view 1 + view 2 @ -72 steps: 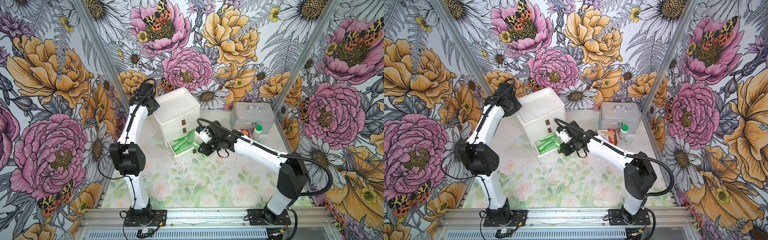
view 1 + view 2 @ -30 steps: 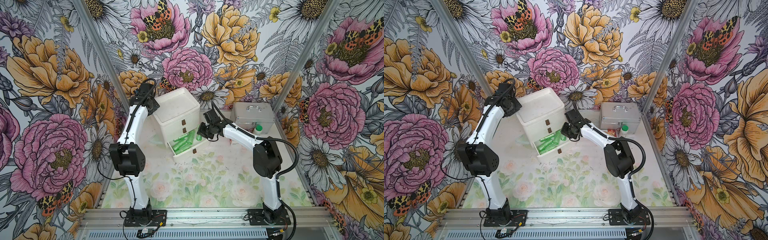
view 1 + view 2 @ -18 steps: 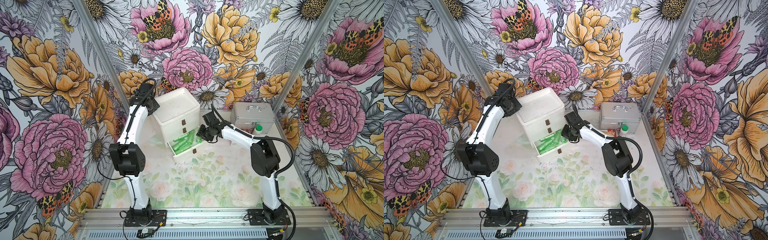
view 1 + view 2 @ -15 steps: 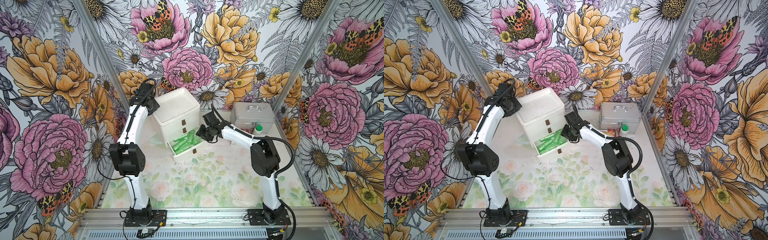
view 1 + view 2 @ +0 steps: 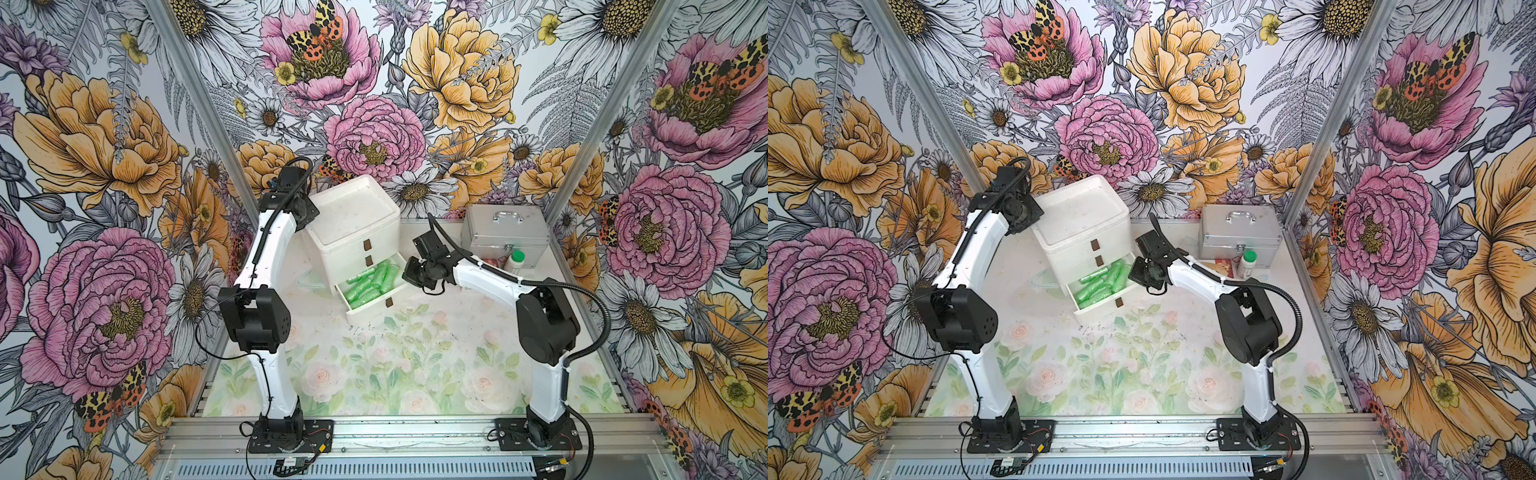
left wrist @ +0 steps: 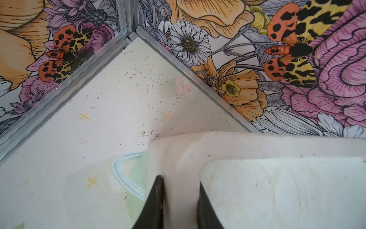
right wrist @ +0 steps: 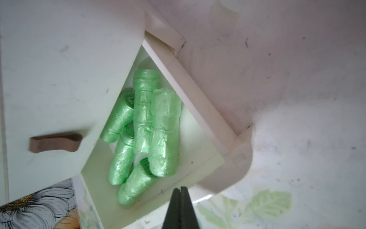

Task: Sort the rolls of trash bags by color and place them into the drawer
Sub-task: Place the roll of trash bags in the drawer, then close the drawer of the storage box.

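The floral table (image 5: 395,374) is bare across its whole near half in both top views, so there is plenty of open floor between the two arm bases. The left arm (image 5: 266,249) stands tall, elbow jutting toward the side wall. Its forearm climbs to the back corner and the wrist tips down onto the white chest of drawers (image 5: 353,208).

The right arm (image 5: 490,278) folds at a low elbow and sends its forearm nearly level toward the chest, ending just beside the open drawer. The chest sits at the back left, and the left wrist view shows a broad stretch of table between it and the wall rails. A silver case (image 5: 505,232) sits at the back right, well apart from the chest.

The bottom drawer (image 5: 368,312) is pulled out; the two above it are closed. Light green rolls (image 7: 154,126) lie piled lengthwise inside, with bare drawer floor near the front wall. A green-capped bottle (image 5: 516,262) stands just in front of the case.

The left gripper (image 6: 179,180) pinches the chest's raised top rim, with one finger outside and one inside. The right gripper (image 7: 180,190) has its fingers pressed together on nothing and hangs over the drawer's front edge, clear of the rolls.
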Robot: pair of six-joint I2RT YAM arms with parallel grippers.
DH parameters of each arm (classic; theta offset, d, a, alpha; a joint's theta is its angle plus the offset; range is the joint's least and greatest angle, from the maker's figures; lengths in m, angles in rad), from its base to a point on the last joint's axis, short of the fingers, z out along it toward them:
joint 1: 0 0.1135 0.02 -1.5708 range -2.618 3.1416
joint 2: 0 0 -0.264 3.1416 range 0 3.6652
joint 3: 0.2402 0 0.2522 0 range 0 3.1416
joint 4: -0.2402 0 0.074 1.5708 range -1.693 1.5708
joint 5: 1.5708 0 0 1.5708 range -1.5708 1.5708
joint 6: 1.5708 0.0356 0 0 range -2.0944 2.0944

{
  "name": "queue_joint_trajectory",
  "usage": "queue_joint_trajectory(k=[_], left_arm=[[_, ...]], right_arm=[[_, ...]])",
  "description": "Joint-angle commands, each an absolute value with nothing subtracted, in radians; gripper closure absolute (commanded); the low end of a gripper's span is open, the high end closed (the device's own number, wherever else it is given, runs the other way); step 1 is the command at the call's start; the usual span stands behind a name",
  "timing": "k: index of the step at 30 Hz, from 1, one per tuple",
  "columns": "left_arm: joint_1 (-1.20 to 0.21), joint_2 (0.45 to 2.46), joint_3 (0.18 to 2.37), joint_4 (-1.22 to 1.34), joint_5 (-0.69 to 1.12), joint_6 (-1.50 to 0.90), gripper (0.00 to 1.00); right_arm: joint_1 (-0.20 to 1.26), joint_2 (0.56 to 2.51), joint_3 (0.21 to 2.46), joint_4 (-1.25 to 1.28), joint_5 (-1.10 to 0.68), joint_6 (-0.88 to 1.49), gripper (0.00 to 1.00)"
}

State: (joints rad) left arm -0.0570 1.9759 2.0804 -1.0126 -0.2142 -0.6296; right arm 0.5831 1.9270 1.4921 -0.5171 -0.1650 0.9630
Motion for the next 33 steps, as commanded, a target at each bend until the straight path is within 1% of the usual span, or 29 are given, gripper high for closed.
queue_joint_trajectory(k=[1, 7, 13, 17, 28, 33], left_arm=[[-0.138, 2.098, 2.002, -1.152, 0.171, -0.838, 1.00], [-0.138, 2.103, 2.013, -1.152, 0.179, -0.835, 1.00], [-0.138, 2.099, 2.011, -1.151, 0.182, -0.835, 1.00], [-0.140, 2.094, 2.008, -1.152, 0.180, -0.838, 1.00], [-0.167, 2.100, 2.012, -1.152, 0.174, -0.842, 1.00], [-0.180, 2.107, 2.022, -1.152, 0.174, -0.842, 1.00]], right_arm=[[0.580, 1.834, 1.404, -0.451, -0.146, 0.906, 1.00], [0.581, 1.826, 1.268, -0.416, -0.175, 0.925, 1.00], [0.596, 1.878, 1.253, -0.370, -0.208, 0.958, 1.00], [0.606, 1.927, 1.305, -0.363, -0.226, 0.969, 1.00], [0.643, 2.068, 1.562, -0.362, -0.234, 0.985, 1.00], [0.643, 2.112, 1.639, -0.361, -0.255, 1.004, 1.00]])
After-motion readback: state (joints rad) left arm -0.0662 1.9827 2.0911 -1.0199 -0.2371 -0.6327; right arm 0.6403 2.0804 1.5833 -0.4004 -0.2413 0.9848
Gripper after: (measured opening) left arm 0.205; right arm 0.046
